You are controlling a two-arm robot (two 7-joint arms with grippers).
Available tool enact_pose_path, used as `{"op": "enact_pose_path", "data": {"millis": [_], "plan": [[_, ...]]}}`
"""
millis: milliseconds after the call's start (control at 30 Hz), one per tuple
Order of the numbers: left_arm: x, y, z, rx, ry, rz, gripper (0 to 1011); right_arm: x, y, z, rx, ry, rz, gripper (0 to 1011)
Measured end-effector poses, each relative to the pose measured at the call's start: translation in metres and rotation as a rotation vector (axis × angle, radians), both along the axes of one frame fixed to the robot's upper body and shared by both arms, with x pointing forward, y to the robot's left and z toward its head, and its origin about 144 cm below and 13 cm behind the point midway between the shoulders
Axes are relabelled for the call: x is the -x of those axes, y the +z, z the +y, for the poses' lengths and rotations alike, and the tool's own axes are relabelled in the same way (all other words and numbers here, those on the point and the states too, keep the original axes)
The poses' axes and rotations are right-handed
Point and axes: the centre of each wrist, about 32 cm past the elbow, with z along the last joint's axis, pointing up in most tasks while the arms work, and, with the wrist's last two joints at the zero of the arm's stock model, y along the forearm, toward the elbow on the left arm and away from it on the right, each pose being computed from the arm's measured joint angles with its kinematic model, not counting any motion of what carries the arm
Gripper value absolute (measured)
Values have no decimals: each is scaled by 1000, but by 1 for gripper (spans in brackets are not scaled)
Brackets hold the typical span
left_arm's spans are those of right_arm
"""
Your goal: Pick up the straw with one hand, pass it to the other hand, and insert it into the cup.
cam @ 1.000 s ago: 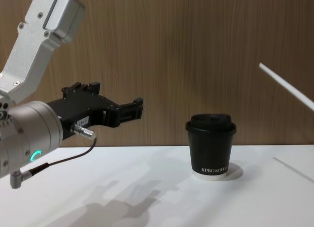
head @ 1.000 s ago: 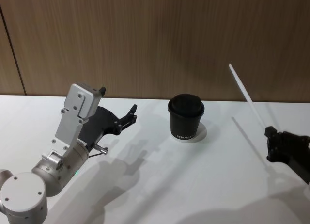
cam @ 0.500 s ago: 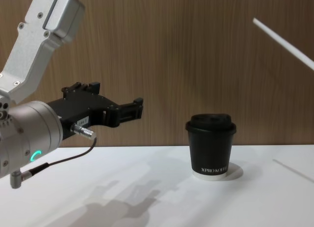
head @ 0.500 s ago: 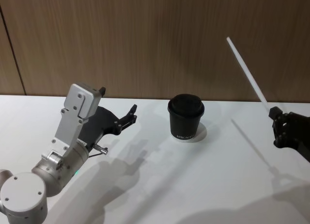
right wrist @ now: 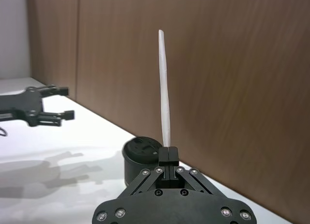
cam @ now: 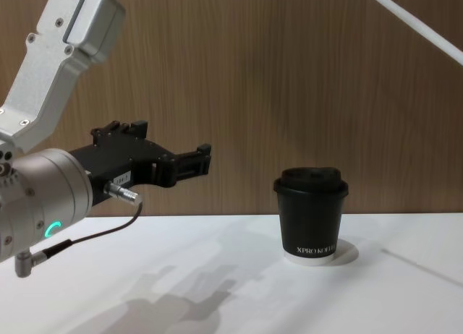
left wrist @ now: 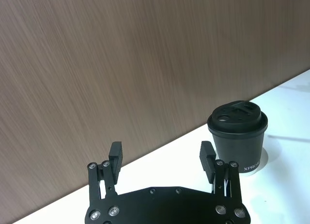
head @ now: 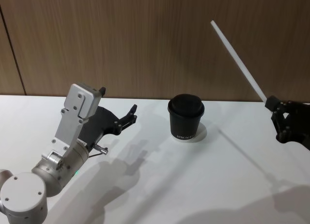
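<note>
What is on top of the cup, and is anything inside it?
A black domed lid covers the cup, hiding its inside. The straw is not in it: the right gripper holds it aloft.

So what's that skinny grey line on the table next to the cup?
Head view: it's the shadow of the straw held up by the right claw, slanting over the table right of the cup; chest view: same thin line, low right.

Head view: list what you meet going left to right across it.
left gripper, open above the table → cup → straw, slanting up to the left → right gripper, shut on the straw's lower end
</note>
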Motion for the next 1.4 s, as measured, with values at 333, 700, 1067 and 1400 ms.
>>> {"op": "enact_pose_path", "data": {"millis": [333, 700, 1067, 1400], "plan": [[0, 0, 0, 0, 0, 0, 1000, -5, 14, -3, -4, 153, -29, 0], [0, 0, 0, 0, 0, 0, 1000, -11, 24, 2, -6, 258, -39, 0], [0, 0, 0, 0, 0, 0, 1000, -15, 30, 7, -6, 313, -33, 0], [0, 2, 2, 5, -16, 1, 1000, -16, 32, 9, -5, 336, -30, 0]]}}
